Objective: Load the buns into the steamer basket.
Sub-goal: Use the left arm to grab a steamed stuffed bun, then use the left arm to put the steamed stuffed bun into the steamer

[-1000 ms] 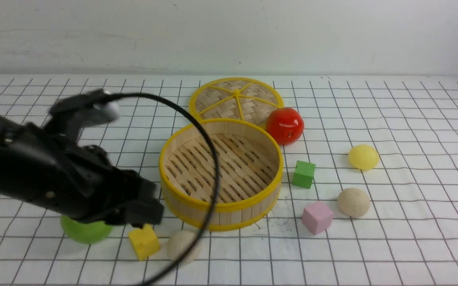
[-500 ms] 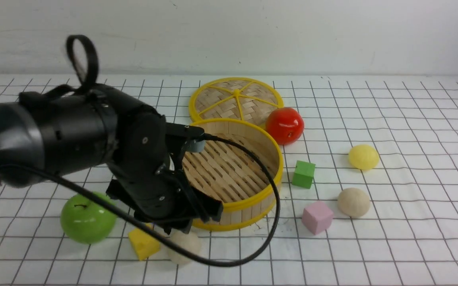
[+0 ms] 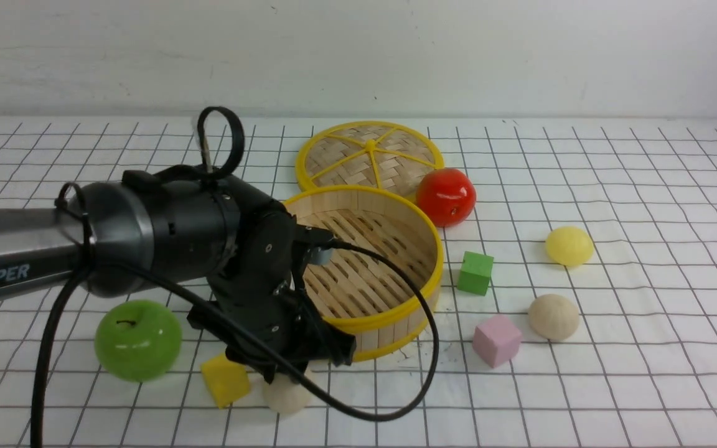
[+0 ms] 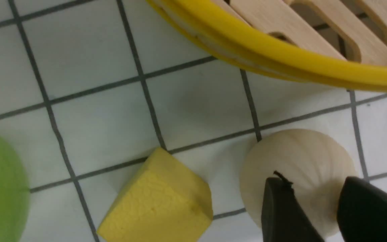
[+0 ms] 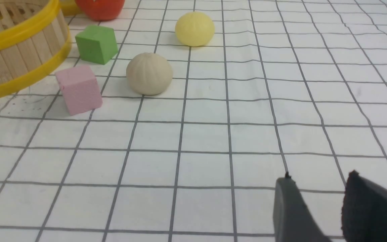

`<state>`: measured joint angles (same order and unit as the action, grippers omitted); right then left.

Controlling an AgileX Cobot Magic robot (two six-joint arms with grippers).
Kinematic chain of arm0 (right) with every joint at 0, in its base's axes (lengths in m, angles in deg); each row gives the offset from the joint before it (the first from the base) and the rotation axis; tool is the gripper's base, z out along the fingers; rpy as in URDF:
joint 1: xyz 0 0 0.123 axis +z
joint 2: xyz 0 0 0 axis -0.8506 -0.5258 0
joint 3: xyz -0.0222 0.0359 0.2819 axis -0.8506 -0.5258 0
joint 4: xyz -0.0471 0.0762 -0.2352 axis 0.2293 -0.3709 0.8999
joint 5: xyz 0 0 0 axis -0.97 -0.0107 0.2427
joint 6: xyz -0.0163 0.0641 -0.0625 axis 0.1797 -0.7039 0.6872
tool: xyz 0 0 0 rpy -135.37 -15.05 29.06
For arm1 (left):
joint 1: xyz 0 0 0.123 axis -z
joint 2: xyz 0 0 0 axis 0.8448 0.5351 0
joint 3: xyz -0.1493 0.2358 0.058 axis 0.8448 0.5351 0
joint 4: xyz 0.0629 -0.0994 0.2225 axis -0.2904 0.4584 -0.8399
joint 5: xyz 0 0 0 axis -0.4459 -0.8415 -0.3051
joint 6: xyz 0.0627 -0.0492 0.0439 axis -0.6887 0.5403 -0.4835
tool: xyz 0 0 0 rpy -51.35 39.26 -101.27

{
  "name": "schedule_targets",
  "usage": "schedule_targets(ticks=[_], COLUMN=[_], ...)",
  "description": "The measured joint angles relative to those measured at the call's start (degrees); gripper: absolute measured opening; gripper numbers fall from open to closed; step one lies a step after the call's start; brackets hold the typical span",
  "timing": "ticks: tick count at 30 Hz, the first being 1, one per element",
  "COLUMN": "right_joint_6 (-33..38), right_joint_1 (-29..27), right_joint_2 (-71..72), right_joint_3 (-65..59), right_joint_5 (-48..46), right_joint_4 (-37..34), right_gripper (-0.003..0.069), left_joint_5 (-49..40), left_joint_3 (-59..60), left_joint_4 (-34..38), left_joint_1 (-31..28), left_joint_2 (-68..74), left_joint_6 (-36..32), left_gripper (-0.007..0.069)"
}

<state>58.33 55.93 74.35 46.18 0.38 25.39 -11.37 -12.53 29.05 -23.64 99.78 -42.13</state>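
The steamer basket stands mid-table with nothing in it. One beige bun lies in front of it, beside the yellow cube. My left gripper hangs right over this bun. In the left wrist view the open fingers straddle the bun's top, with the gripper not closed on it. A second beige bun and the pale yellow bun lie to the right of the basket. My right gripper is open and empty over bare cloth, with those two buns ahead of it.
The woven lid lies flat behind the basket, with a red tomato beside it. A green apple sits left of the yellow cube. A green cube and a pink cube stand between the basket and the right-hand buns.
My left arm has swung in from the left across the basket's front and come down over the front beige bun. The objects have not moved.
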Motion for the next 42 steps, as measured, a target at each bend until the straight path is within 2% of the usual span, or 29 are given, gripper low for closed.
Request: schedule_targets(ticks=[6, 10, 13, 16, 23, 28, 33, 38, 42], right_joint_6=[0.00, 0.00, 0.00, 0.00, 0.00, 0.00, 0.00, 0.00, 0.00], right_joint_1=[0.00, 0.00, 0.00, 0.00, 0.00, 0.00, 0.00, 0.00, 0.00], right_joint_2=[0.00, 0.00, 0.00, 0.00, 0.00, 0.00, 0.00, 0.00, 0.00], right_joint_3=[0.00, 0.00, 0.00, 0.00, 0.00, 0.00, 0.00, 0.00, 0.00], right_joint_5=[0.00, 0.00, 0.00, 0.00, 0.00, 0.00, 0.00, 0.00, 0.00], right_joint_4=[-0.05, -0.05, -0.05, -0.05, -0.05, -0.05, -0.05, -0.05, -0.05], right_gripper=[0.0239, 0.0239, 0.0239, 0.0239, 0.0239, 0.0239, 0.0239, 0.0239, 0.0239], left_joint_5=[-0.13, -0.48, -1.73, -2.45, -5.24, -2.70, 7.62, 12.22, 13.96], left_joint_3=[-0.05, -0.05, -0.05, -0.05, -1.36, -4.07, -4.74, -4.74, -4.74], left_joint_4=[-0.01, -0.01, -0.01, -0.01, -0.79, -3.52, -5.94, -7.76, -9.98], left_joint_1=[0.00, 0.00, 0.00, 0.00, 0.02, 0.02, -1.96, -4.57, -4.83], left_joint_2=[1.11, 1.11, 0.92, -0.27, -7.11, -10.41, -7.93, -2.18, 0.55], left_joint_6=[-2.70, -3.63, -4.65, -6.20, -7.14, -6.82, -0.05, 8.01, 11.24], left_gripper=[0.0204, 0.0137, 0.0029, -0.0013, -0.0013, -0.0013, -0.0012, -0.0003, 0.0015])
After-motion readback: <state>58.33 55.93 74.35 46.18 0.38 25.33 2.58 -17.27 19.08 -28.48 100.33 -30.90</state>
